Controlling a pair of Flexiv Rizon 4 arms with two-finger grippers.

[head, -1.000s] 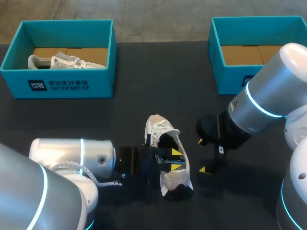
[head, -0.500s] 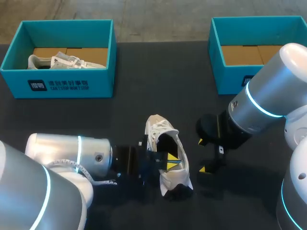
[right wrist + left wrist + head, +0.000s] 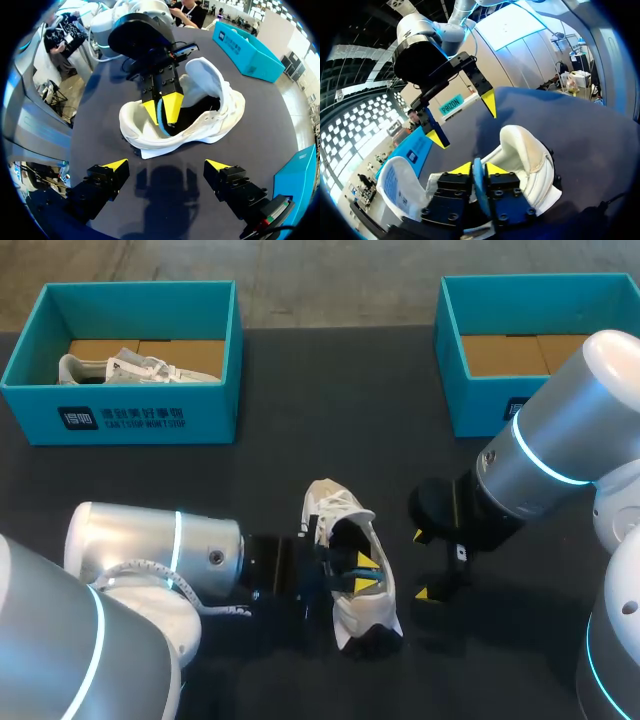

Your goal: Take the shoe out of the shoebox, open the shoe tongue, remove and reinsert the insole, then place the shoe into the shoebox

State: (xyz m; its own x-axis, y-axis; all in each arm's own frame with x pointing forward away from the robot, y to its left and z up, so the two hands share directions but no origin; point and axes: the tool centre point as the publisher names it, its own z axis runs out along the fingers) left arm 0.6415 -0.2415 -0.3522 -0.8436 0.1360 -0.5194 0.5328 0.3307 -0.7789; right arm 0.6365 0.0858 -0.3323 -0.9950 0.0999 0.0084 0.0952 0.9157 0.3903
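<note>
Jaws clamped, your left gripper (image 3: 479, 168) pinches the thin blue insole (image 3: 160, 117) inside the white fabric sneaker (image 3: 340, 508); your right gripper's (image 3: 166, 164) jaws gape alongside.

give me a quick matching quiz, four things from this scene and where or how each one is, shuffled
Things:
1. shoe
2. left gripper
3. left box
4. right gripper

Places or states:
a. open, beside the shoe
b. holds a second shoe
c. shut on the blue insole, inside the shoe
d. on the table, between the two arms

Pairs: 1-d, 2-c, 3-b, 4-a
</note>
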